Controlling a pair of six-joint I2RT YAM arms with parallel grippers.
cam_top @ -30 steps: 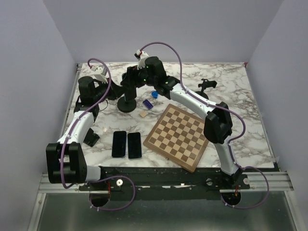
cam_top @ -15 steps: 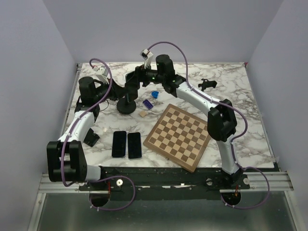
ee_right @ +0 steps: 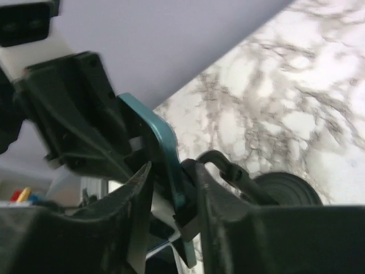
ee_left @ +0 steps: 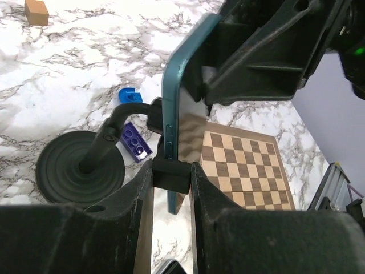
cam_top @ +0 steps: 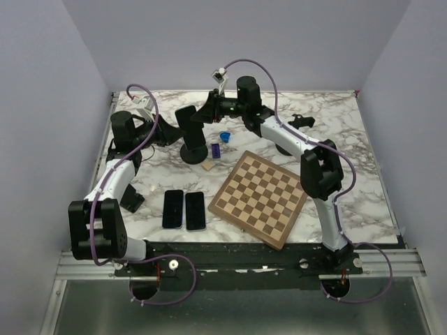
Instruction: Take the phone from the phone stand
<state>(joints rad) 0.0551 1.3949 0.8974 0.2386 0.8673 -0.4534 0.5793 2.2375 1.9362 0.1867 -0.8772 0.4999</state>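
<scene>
The right gripper (ee_right: 168, 171) is clenched across the phone (ee_left: 171, 103), and it has turned and shifted a little from where it was a second ago. The left gripper (ee_left: 170, 171) is pinching the cradle of the phone stand (cam_top: 194, 153), bracing it. Look, the stand's base has skidded a touch toward the chessboard (cam_top: 260, 197), so the pull seems to be dragging it along. The phone sits at the top of the stand, apparently seated in the cradle and not free yet.
</scene>
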